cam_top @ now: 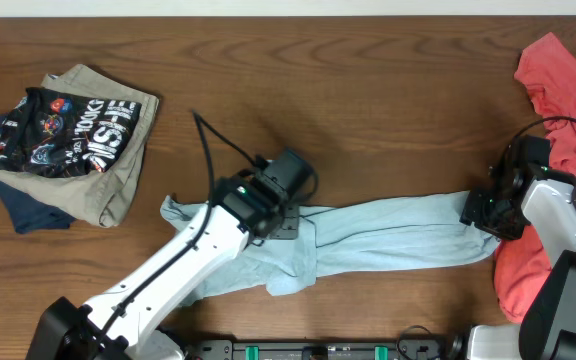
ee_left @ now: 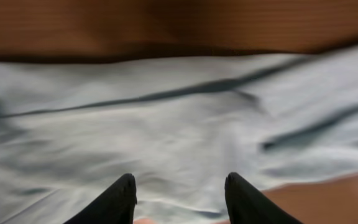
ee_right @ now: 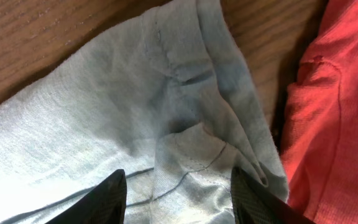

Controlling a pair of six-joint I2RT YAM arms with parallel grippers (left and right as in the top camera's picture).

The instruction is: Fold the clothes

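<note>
The clothes, a pale sky-blue T-shirt [cam_top: 388, 235], lie stretched in a long rumpled band across the front of the table. My left gripper [cam_top: 286, 224] hovers over the shirt's left-middle part. In the left wrist view, which is blurred, its fingers [ee_left: 124, 193] stand apart over the blue cloth [ee_left: 166, 112], so the left gripper [ee_left: 180, 182] is open. My right gripper [cam_top: 480, 213] is at the shirt's right end. There the right gripper [ee_right: 177, 177] is open, its fingers straddling a bunched, seamed fold of the shirt [ee_right: 135, 106].
A red garment [cam_top: 568, 80] lies at the right edge, right beside the shirt's end and under the right arm; it also fills the right of the right wrist view [ee_right: 334, 112]. At far left sits a pile: a black printed garment [cam_top: 78, 125] on khaki [cam_top: 108, 190] and dark blue cloth [cam_top: 28, 210].
</note>
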